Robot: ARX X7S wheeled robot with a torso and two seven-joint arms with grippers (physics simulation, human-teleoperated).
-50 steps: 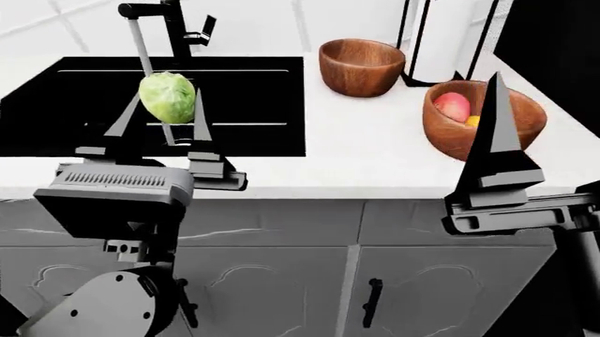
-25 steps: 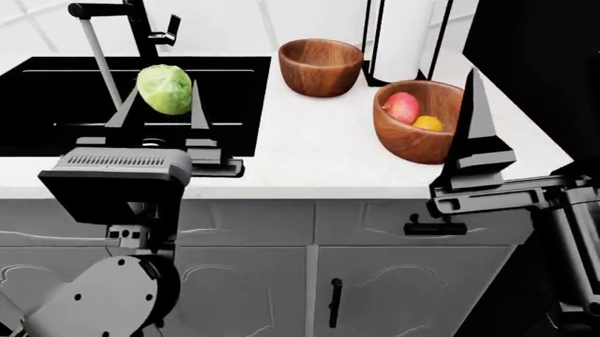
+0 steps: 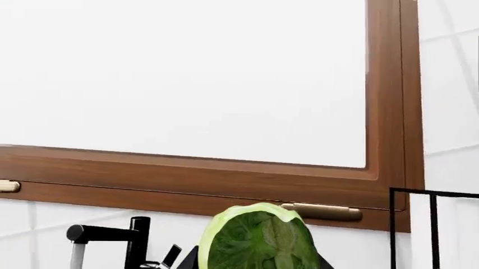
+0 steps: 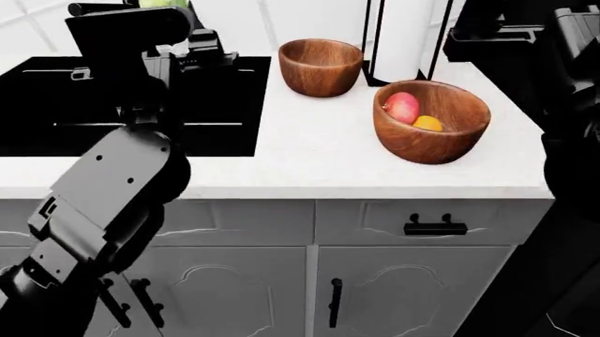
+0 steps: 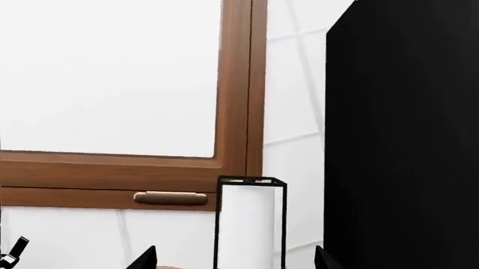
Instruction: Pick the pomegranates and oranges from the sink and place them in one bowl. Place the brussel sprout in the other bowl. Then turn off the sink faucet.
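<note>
Left arm was raised high over the sink (image 4: 56, 105), its body blocking most of the basin in the head view. Left gripper (image 3: 258, 263) was pinching the brussel sprout (image 3: 258, 241): the left wrist view showed the green leafy ball seated between dark finger edges at the frame's lower border, fingertips themselves cut off. In the head view only a green sliver of the sprout (image 4: 161, 3) showed at the top edge above the arm.

Right gripper (image 5: 235, 260): two dark finger tips stood well apart at the bottom of the right wrist view with nothing between them, so spread and empty. In the head view the right arm sat at the upper right corner, gripper not resolvable there.

Larger bowl (image 4: 440, 144) sat on the white counter (image 4: 310, 154) right of the sink, holding one pomegranate (image 4: 402, 107) and one orange (image 4: 428, 123), the two just beside each other. Smaller bowl (image 4: 321, 77) stood farther back, between the sink and the paper towel holder (image 4: 403, 35), with no fruit visible inside.

Faucet (image 3: 138, 241) appeared in the left wrist view beside the sprout, spout and lever partly visible; could not tell whether water was running. Both wrist views also showed the wood-framed window (image 5: 235, 112) behind
</note>
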